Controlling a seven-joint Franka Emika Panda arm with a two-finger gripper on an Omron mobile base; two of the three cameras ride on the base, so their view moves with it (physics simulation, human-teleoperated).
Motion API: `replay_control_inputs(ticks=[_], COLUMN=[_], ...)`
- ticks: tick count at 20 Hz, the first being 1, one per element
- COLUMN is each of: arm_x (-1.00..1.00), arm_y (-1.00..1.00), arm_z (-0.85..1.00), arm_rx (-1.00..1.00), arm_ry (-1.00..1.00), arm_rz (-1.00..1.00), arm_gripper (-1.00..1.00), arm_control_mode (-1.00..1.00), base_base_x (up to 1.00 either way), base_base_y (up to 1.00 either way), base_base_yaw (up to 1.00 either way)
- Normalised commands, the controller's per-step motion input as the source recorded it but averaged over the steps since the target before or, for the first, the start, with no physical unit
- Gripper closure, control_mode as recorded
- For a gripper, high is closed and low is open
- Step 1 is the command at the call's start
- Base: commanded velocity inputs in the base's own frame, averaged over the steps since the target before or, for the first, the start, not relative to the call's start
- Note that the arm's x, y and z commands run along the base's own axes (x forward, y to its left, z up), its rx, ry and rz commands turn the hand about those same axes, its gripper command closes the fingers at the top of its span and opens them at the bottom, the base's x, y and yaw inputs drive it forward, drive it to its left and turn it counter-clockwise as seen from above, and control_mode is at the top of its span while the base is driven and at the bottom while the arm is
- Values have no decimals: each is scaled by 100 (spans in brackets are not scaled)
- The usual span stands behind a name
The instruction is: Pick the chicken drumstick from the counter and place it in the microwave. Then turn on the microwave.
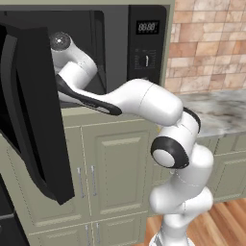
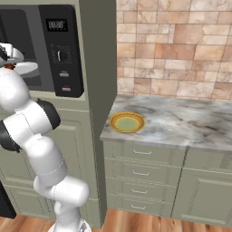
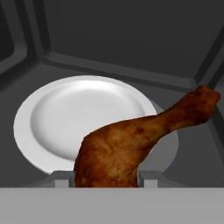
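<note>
The microwave (image 1: 120,48) stands open, its black door (image 1: 29,110) swung out at nine o'clock. The arm (image 1: 144,101) reaches into the cavity. Inside lies the white turntable plate (image 3: 74,118). The gripper (image 3: 106,179) clasps the chicken drumstick (image 3: 131,144) by its fat end, bone pointing toward two o'clock above the plate.

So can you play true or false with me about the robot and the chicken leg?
1. The microwave door is open. True.
2. The gripper holds the chicken drumstick. True.
3. The drumstick lies on the yellow-green plate. False: that plate sits bare on the counter.
4. The white turntable plate is broken. False: it looks whole.
</note>
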Motion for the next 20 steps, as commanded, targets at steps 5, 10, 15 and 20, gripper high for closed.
replay_control_inputs(ticks=[5, 10, 15, 20], arm_x=[12, 12, 9, 9], arm_y=[5, 4, 4, 7], arm_z=[0, 0, 0, -2], arm_rx=[0, 0, 0, 0], arm_ry=[0, 0, 0, 0], arm_rz=[-5, -5, -5, -5], arm_gripper=[100, 100, 100, -100], arm_control_mode=[-100, -100, -100, -100], base_base_x=[0, 0, 0, 0], base_base_y=[0, 0, 0, 0], base_base_yaw=[0, 0, 0, 0])
